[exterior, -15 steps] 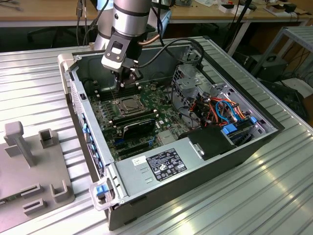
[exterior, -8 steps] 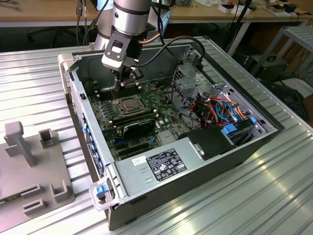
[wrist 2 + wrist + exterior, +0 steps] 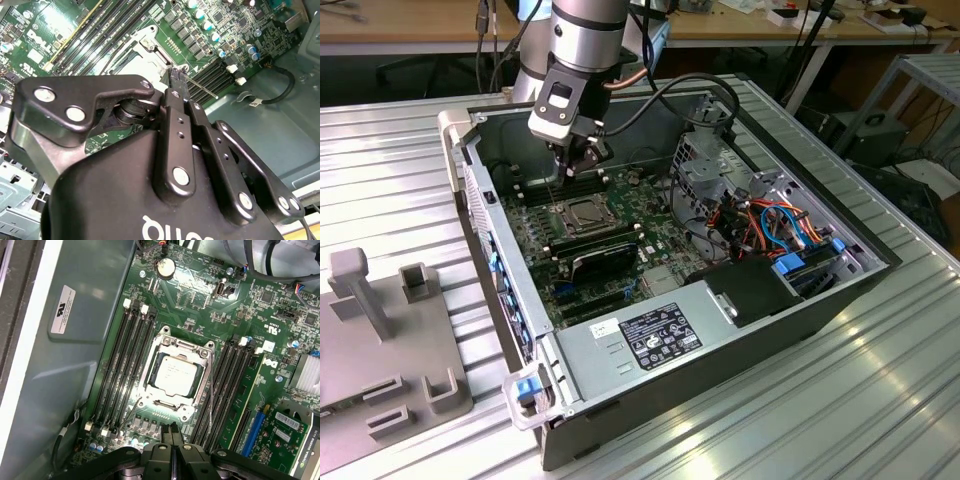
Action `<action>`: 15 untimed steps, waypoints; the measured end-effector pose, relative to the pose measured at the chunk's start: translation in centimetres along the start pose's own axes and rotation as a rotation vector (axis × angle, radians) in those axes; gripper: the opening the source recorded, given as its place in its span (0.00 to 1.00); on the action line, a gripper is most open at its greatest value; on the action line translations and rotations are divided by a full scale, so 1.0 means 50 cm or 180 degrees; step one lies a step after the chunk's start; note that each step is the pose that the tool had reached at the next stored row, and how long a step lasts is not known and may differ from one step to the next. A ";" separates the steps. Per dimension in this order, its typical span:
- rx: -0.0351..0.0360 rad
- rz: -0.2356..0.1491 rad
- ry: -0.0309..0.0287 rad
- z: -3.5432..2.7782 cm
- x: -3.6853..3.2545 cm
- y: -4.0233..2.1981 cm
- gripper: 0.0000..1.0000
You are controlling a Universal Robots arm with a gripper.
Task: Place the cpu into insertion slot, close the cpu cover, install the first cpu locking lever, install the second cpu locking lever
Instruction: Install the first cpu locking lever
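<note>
The black gripper [image 3: 172,432], fingers pressed together, hovers beside the silvery windowed cpu cover [image 3: 182,346] closed over the silver-grey square cpu [image 3: 175,374], perhaps touching a thin wire locking lever [image 3: 200,85].

Found an open computer case [image 3: 720,400] on a ribbed metal worktop [image 3: 840,430], its walls around the hand [image 3: 582,168]. Saw a green motherboard [image 3: 532,240] directly beneath the hand, with banks of long black memory slots [image 3: 127,355] near the hand's tip on both sides. Noted a black fan card [image 3: 605,258] a little way from the hand and a grey power supply [image 3: 650,335] farther off. Made out coloured cables [image 3: 775,225] and a silver drive cage [image 3: 705,165] to the exterior view's right of the hand. Spotted a coin battery [image 3: 165,267] on the board, well apart from the hand. Saw a grey fixture [image 3: 380,340] with upright posts outside the case, well apart from the hand to the exterior view's left.
</note>
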State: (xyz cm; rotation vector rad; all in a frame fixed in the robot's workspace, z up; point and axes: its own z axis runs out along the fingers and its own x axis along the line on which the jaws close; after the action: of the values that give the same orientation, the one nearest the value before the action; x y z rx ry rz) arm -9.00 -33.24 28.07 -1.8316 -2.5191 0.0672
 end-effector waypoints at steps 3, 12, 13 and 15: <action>0.0000 -0.0005 0.0000 0.000 0.000 0.000 0.11; 0.0000 -0.0020 0.0000 0.000 0.000 0.000 0.11; 0.0000 -0.0021 -0.0001 0.000 0.000 0.000 0.11; -0.0001 -0.0024 0.0000 0.000 0.000 0.000 0.11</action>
State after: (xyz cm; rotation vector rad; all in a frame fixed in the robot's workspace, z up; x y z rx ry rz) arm -9.00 -33.23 28.07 -1.8220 -2.5261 0.0669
